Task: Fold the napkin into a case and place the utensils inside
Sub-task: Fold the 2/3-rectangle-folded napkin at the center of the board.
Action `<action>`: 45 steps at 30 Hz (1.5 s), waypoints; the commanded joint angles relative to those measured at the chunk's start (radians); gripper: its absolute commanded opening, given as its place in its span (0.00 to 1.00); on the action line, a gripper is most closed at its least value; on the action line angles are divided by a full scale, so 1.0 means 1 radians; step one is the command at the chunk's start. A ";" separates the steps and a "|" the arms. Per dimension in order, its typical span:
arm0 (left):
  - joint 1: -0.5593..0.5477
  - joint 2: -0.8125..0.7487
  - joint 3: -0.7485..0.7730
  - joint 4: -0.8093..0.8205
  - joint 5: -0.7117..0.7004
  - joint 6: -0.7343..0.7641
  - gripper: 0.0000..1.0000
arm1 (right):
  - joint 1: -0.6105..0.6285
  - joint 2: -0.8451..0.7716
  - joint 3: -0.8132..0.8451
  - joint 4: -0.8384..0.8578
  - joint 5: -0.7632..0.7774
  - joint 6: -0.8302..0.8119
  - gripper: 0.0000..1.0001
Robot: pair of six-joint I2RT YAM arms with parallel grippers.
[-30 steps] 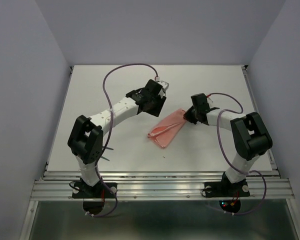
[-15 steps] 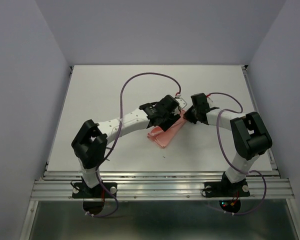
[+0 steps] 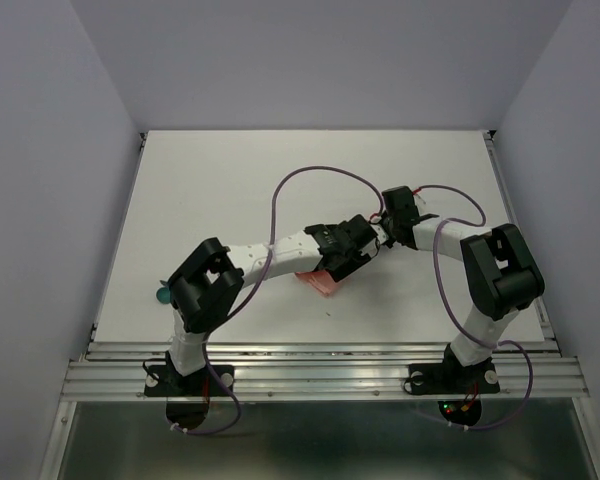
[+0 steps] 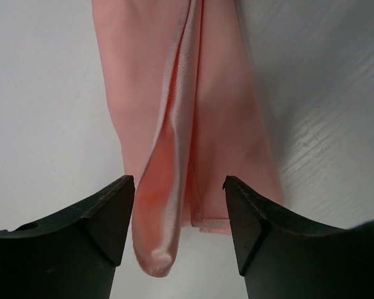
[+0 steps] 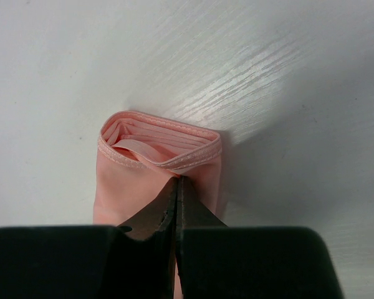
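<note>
The salmon-pink napkin [image 3: 320,283] lies folded as a narrow layered case in the middle of the table, mostly under my left arm. In the left wrist view the napkin [image 4: 218,124] runs away from me, and my left gripper [image 4: 179,212] is open with its jaws on either side of the near end. My right gripper [image 5: 177,180] is shut on the top layer at the napkin's [image 5: 131,180] other end, whose layered mouth gapes open. From above, the left gripper [image 3: 355,252] and right gripper [image 3: 385,233] nearly meet. A teal utensil end [image 3: 163,295] peeks out beside the left arm's shoulder.
White table [image 3: 230,180] with grey walls on three sides. A metal rail [image 3: 320,365] runs along the near edge. Purple cables [image 3: 310,175] loop above both arms.
My left arm has swung from the back left to the right and down over the napkin, now covering most of it. A teal utensil end has come into view at the left. The right arm has not moved.
</note>
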 commanded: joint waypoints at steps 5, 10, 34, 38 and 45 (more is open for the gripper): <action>-0.013 0.022 -0.007 0.012 -0.109 0.005 0.70 | 0.002 0.016 -0.001 -0.068 0.004 -0.022 0.01; -0.013 0.035 -0.007 0.024 -0.126 0.003 0.68 | -0.008 0.009 -0.007 -0.066 0.004 -0.021 0.01; -0.011 0.057 0.049 0.001 0.059 -0.003 0.00 | -0.008 -0.087 -0.015 -0.072 0.017 -0.105 0.01; -0.006 0.068 0.061 0.009 0.111 -0.007 0.00 | -0.008 -0.109 -0.024 -0.080 -0.013 -0.130 0.01; 0.001 0.071 0.073 0.015 0.180 -0.016 0.00 | -0.008 -0.144 -0.050 -0.080 -0.022 -0.134 0.01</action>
